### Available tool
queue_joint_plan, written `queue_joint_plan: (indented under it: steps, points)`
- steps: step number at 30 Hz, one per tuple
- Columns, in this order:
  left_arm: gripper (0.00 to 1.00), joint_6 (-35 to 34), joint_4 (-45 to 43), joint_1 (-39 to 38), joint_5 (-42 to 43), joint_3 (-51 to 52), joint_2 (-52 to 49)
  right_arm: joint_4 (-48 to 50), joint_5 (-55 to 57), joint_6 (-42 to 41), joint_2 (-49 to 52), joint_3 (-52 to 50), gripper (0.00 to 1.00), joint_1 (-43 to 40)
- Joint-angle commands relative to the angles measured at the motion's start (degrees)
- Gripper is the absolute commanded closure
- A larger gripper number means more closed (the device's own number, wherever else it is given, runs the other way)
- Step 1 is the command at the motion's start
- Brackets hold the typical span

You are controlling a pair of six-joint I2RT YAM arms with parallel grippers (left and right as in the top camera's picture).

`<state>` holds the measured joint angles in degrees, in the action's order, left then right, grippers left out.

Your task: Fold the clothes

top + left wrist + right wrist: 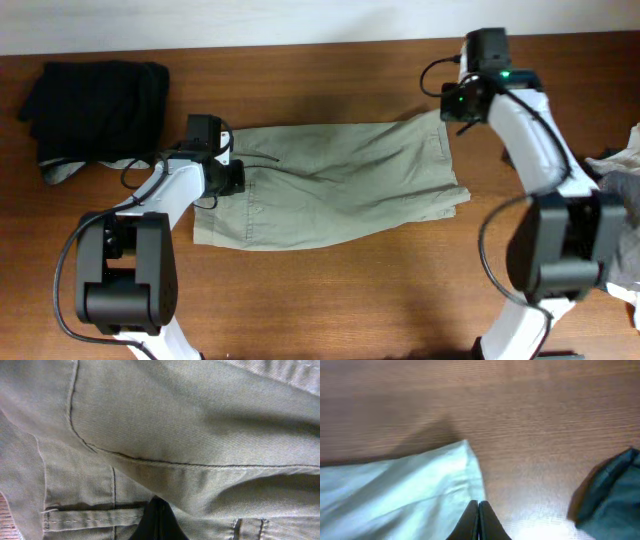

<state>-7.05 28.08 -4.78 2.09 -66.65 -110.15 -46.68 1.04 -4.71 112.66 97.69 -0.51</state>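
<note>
With my left fingers (pixel 152 522) clenched on the shorts (pixel 340 185) at the waistband and my right fingers (pixel 470 522) shut but empty near the upper-right hem, I should grip that hem before I lift both evenly, keeping the cloth taut.

This looks like a robotics lab or test station set up for laundry work, not a home. Two jointed robot arms, the left arm (pixel 120 270) and the right arm (pixel 560 240), are mounted at the near edge of a plain wood-grain bench (pixel 330 290). Loose black cables (pixel 487 250) loop along them, and a green light (pixel 507 73) glows on the right one. Behind runs a bare white wall (pixel 250 20). The only goods are clothes: khaki shorts (pixel 330 185) spread flat, a black garment (pixel 95 100) heaped at one end, and grey and white garments (pixel 622 165) at the other.
</note>
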Motion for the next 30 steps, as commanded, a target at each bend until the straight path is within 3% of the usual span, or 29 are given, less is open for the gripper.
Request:
queue_joint_plan:
  steps: [1, 9, 15, 20, 21, 23, 24, 25, 30]
  points:
    - [0.99, 0.7, 1.6, 0.3, -2.5, 1.4, -2.6, -6.3, -15.9, -0.9, -8.1, 1.6, 0.96, -1.4]
    - [0.99, 0.7, 2.6, 0.3, -2.3, 0.1, -1.1, -19.3, -16.5, -0.9, -20.2, -2.6, 0.96, -0.7]
    - [1.0, 1.2, 2.6, 0.3, -2.5, 0.0, 2.7, -7.5, -16.7, -8.8, -33.2, -29.0, 0.96, -3.4]
    - [1.0, 1.2, 2.6, 0.3, -2.5, 0.0, 2.8, -2.8, -16.7, -11.2, -36.5, -41.8, 0.96, -7.2]
    - [1.0, 1.2, 2.6, 0.3, -2.5, 0.0, 2.8, -1.9, -16.7, -12.4, -36.4, -43.5, 0.9, -8.0]
    - [1.0, 1.2, 2.6, 0.3, -2.5, 0.0, 2.8, 0.3, -16.8, -15.2, -36.4, -46.1, 0.26, -10.0]
    - [0.99, 1.2, 2.6, 0.3, -2.5, 0.0, 2.8, 1.5, -17.0, -15.8, -36.4, -47.2, 0.08, -11.0]
    - [0.99, 1.2, 2.6, 0.3, -2.5, 0.0, 2.8, 3.0, -18.1, -15.8, -36.3, -48.5, 0.01, -12.4]
    - [0.99, 1.2, 2.5, 0.3, -2.5, 0.0, 2.8, 10.5, -24.0, -15.7, -35.9, -54.0, 0.01, -15.0]
